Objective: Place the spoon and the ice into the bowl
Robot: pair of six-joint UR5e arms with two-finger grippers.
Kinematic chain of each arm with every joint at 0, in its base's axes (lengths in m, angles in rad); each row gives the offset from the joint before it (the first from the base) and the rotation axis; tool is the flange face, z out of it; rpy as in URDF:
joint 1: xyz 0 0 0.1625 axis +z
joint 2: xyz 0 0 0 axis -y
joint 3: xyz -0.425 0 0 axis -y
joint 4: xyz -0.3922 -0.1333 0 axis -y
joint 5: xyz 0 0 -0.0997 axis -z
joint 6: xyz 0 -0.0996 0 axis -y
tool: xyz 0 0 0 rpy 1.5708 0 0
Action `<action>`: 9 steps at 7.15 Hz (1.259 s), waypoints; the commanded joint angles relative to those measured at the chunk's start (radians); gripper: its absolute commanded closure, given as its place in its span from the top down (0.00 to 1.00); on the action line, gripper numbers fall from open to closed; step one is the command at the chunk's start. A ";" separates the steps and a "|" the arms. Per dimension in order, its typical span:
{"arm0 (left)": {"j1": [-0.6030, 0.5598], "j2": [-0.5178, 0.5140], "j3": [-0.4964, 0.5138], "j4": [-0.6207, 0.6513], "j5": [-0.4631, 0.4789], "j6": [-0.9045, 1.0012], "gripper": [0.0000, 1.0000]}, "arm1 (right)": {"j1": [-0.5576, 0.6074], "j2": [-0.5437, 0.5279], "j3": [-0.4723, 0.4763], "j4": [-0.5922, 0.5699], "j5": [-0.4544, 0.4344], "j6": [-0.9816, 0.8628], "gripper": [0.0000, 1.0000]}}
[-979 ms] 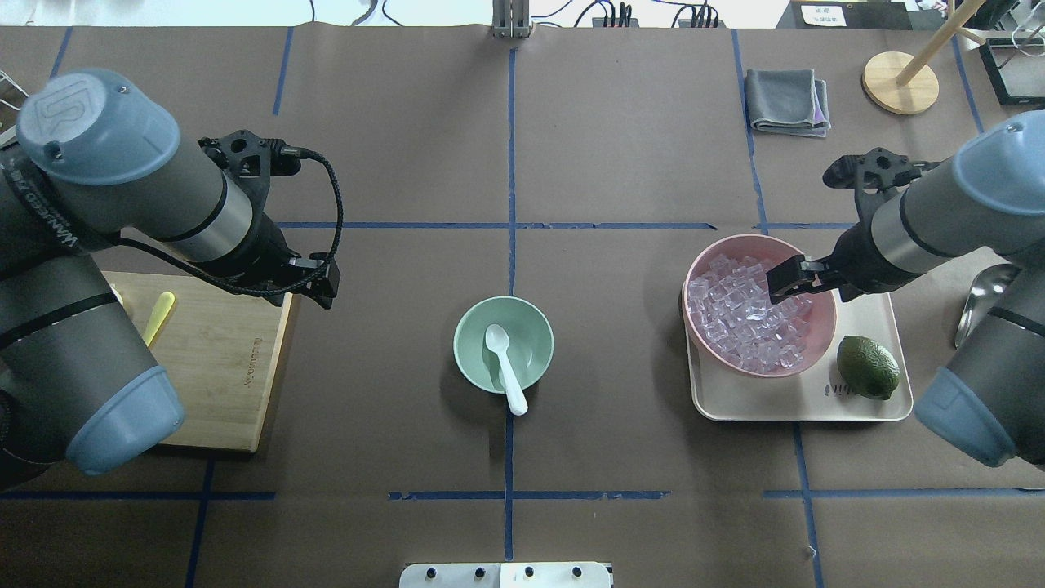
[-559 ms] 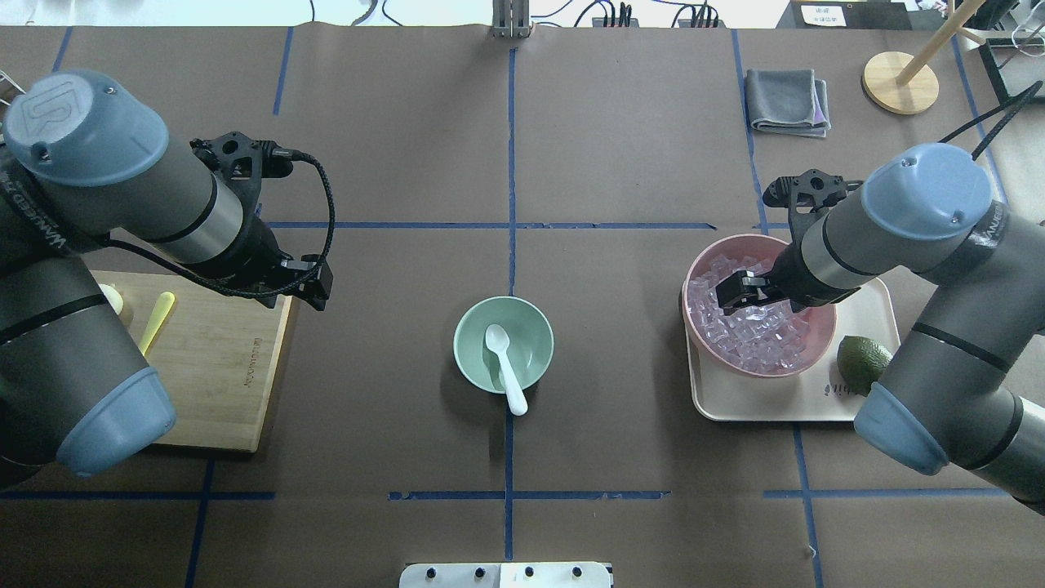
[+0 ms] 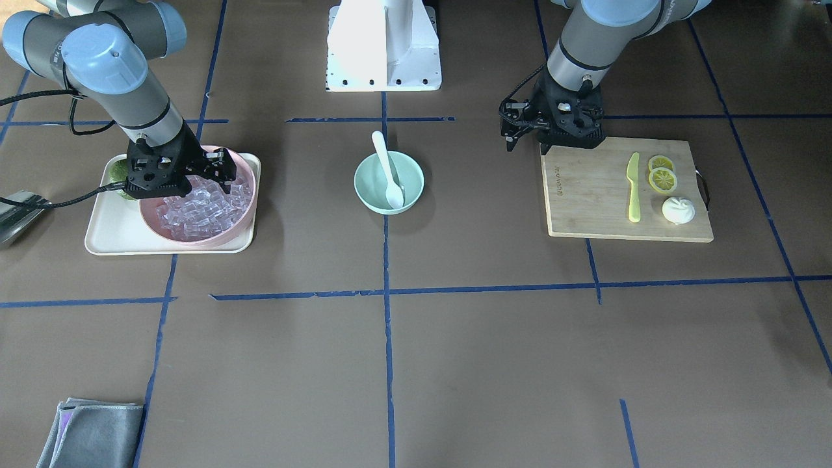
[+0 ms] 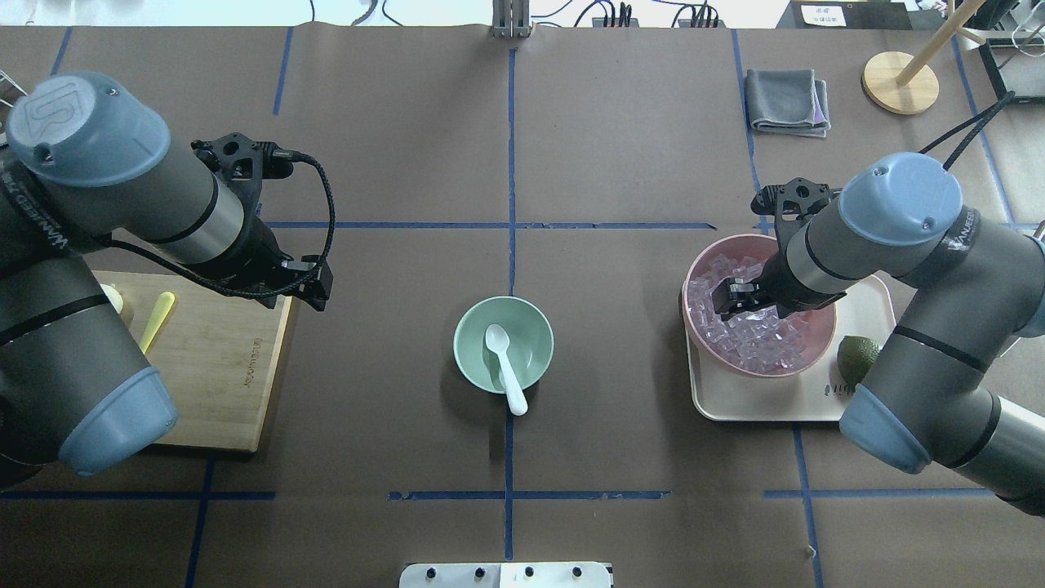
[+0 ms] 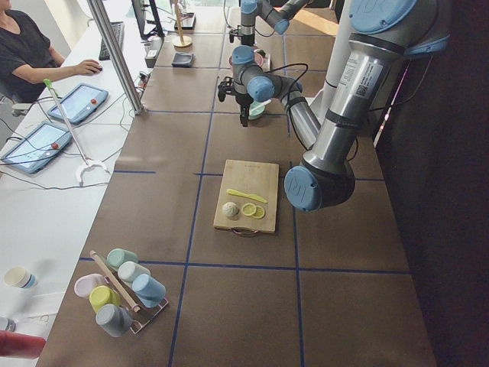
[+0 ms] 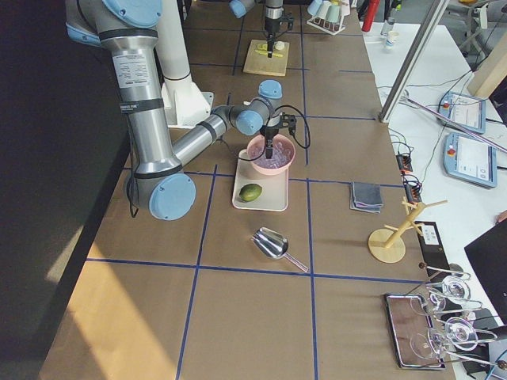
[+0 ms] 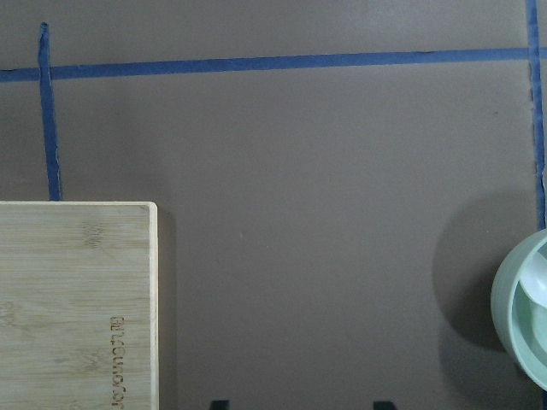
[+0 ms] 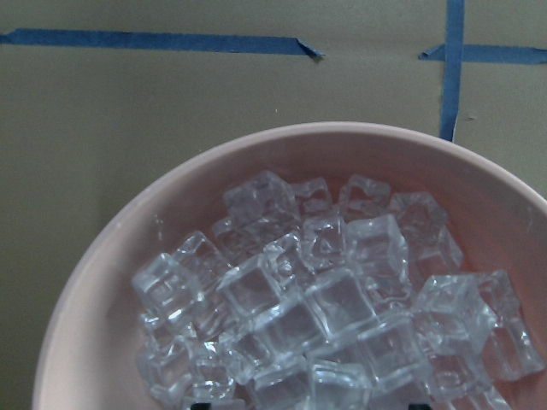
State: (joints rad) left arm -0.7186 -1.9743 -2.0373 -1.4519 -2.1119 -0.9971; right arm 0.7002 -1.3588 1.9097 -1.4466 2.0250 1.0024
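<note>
Bowl (image 4: 535, 331) mint green — spoon (image 4: 506, 369) white; ice (image 8: 325, 307) clear, glossy; larger bowl (image 8: 479, 196) pink; table (image 4: 637, 147) brown — blue tape (image 4: 408, 224) grid.

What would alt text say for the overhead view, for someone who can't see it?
The right gripper is poised over ice cubes heaped in a pink bowl on a tray. At table centre, a white spoon rests in a mint-green bowl, handle over the rim; the left gripper hangs near a wooden cutting board.
</note>
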 commanded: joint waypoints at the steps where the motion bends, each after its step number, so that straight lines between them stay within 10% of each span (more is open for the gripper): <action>1: 0.001 0.000 0.000 -0.002 0.000 0.000 0.65 | -0.001 0.001 -0.006 0.000 -0.002 -0.001 0.77; 4: 0.002 0.000 0.000 -0.002 0.000 0.000 0.67 | 0.001 -0.006 -0.005 0.000 -0.005 0.001 0.38; 5: 0.002 0.000 -0.001 -0.002 0.001 -0.002 1.00 | 0.001 -0.006 -0.005 0.000 -0.005 0.001 0.19; 6: 0.002 0.000 -0.001 -0.002 0.001 -0.002 1.00 | 0.001 -0.006 -0.002 0.000 -0.005 0.001 0.04; 9: 0.002 0.000 -0.001 -0.002 0.001 -0.002 1.00 | -0.001 0.033 0.050 -0.003 0.000 0.068 0.00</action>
State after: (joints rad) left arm -0.7164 -1.9743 -2.0377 -1.4542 -2.1108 -0.9986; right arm 0.7009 -1.3501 1.9323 -1.4472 2.0221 1.0305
